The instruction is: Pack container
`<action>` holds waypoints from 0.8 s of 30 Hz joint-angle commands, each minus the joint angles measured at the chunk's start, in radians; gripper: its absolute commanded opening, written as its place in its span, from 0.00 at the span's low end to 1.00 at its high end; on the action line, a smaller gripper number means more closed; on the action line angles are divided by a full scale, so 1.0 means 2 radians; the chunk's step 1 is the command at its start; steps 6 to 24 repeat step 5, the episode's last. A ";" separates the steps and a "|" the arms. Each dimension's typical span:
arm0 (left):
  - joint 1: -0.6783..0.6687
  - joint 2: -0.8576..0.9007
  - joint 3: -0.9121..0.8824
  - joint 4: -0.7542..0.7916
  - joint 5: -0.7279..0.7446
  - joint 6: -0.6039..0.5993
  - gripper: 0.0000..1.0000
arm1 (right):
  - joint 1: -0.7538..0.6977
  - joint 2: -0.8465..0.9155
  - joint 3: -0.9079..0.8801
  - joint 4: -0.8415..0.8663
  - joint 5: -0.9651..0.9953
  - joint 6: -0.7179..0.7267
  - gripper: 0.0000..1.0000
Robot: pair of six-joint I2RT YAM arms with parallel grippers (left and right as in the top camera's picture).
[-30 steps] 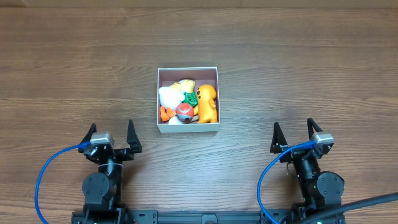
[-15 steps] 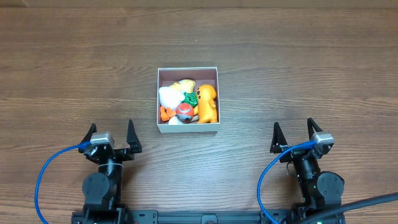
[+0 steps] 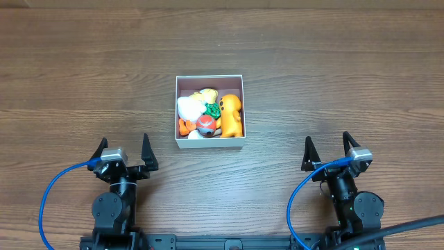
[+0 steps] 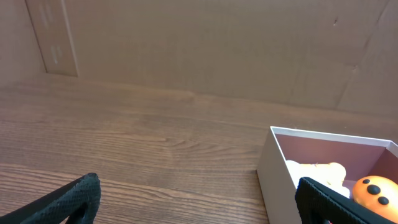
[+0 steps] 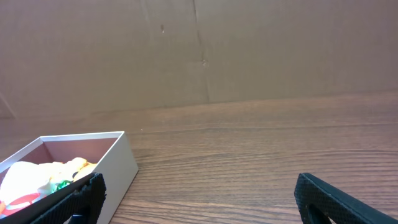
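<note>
The container [image 3: 209, 78] is a shallow square box with thin white walls and a pinkish-brown inside, at the table's middle. It holds several toys: an orange spotted figure [image 3: 231, 115], a red and white ball [image 3: 207, 125], a white toy [image 3: 187, 107] and a green piece [image 3: 212, 108]. It also shows in the left wrist view [image 4: 277, 165] and the right wrist view [image 5: 121, 163]. My left gripper [image 3: 125, 152] is open and empty near the front left. My right gripper [image 3: 327, 150] is open and empty near the front right. Both are well apart from the container.
A brown cardboard wall [image 4: 199, 43] stands behind the wooden table [image 3: 333, 83]. Blue cables [image 3: 52, 198] loop beside both arm bases at the front edge.
</note>
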 commanded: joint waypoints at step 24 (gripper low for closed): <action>0.005 -0.005 -0.006 0.001 -0.006 -0.005 1.00 | -0.002 -0.005 -0.005 0.003 -0.003 -0.002 1.00</action>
